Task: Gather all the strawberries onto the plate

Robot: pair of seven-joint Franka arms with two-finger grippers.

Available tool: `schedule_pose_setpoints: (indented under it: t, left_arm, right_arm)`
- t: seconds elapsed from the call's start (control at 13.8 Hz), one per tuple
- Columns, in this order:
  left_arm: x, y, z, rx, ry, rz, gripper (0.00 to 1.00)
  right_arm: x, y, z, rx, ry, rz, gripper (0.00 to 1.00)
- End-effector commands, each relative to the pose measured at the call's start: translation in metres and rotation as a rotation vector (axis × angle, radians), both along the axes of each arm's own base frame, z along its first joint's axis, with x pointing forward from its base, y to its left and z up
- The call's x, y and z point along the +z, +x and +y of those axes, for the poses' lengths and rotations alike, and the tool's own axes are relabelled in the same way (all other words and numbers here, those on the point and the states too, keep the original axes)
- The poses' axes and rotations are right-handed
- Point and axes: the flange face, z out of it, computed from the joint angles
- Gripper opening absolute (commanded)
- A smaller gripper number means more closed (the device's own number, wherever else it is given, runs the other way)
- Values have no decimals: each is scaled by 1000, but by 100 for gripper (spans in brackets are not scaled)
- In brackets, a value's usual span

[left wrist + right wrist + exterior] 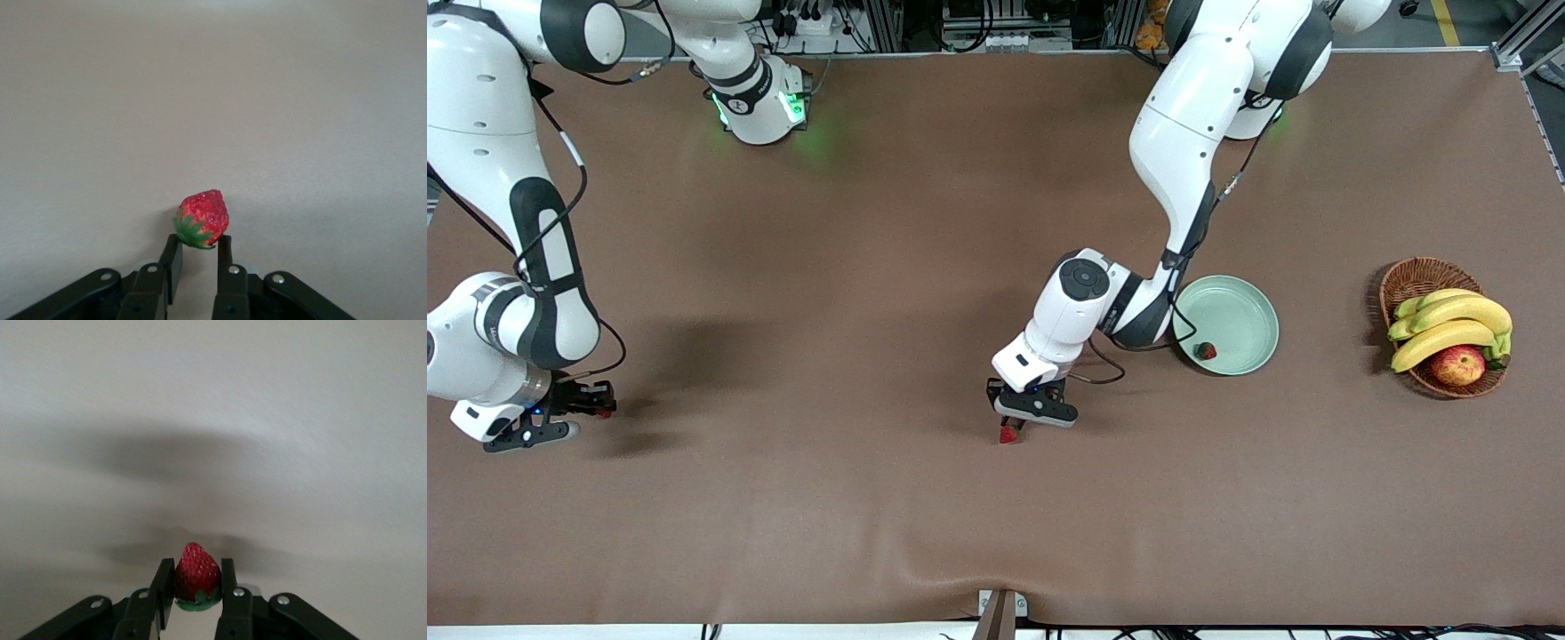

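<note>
Brown table (783, 498) — strawberry (202, 219) tilted, cap pincer-ward

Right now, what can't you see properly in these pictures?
- Front view: the strawberry in the right gripper is mostly hidden by the gripper itself; only the right wrist view shows that strawberry clearly.
- Front view: the plate is partly covered by the left arm.
- Left wrist view: whether the left gripper has fully clamped its strawberry is unclear.
- Basket: fruit hides its inside.
</note>
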Motion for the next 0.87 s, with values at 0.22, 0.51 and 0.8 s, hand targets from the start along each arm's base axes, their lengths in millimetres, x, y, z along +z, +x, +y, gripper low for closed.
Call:
schedule_pose_setpoints:
  t: [0.22, 0.51, 0.8]
  left_arm:
    - [39, -48, 93, -21, 104, 96, 0]
    - [41, -67, 198, -25, 176, 155, 0]
    - [45, -72, 266, -48, 214, 168, 0]
  right_arm:
    - [41, 27, 177, -153, 37, -8, 13]
    - [57, 33, 320, -377, 121, -36, 13]
    - [58, 25, 425, -486, 185, -30, 13]
